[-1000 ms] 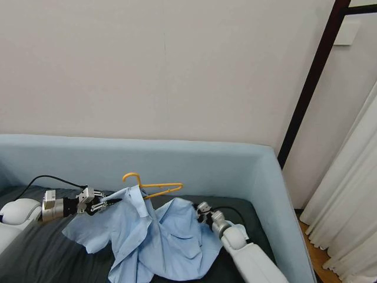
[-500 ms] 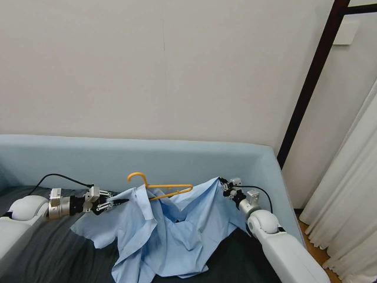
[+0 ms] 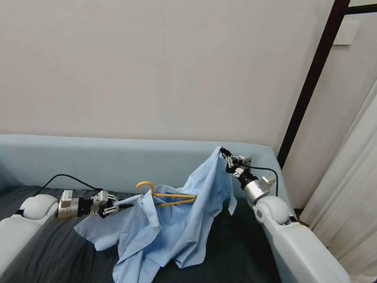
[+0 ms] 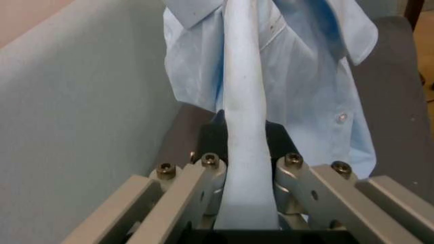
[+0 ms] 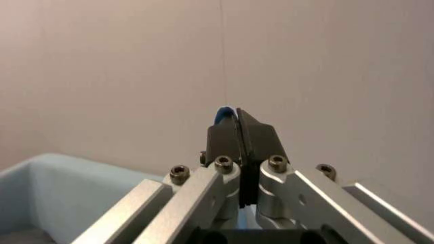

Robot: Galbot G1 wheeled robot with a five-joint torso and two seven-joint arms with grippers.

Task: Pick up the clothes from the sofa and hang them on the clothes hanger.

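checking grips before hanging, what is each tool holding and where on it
Both hold the light blue shirt: the left tool is shut on a folded strip of its shoulder; the right tool pinches an edge, high by the sofa back.

A plain off-white wall point(image 3: 165, 71) is seen across the whole background, crossed by a thin vertical seam point(image 3: 163, 59). A dark post point(image 3: 309, 82) is set at the wall's right end, and a pale rectangular plate point(image 3: 346, 30) is mounted just beside its top. White pleated curtains point(image 3: 353, 200) are hung at the far right edge.
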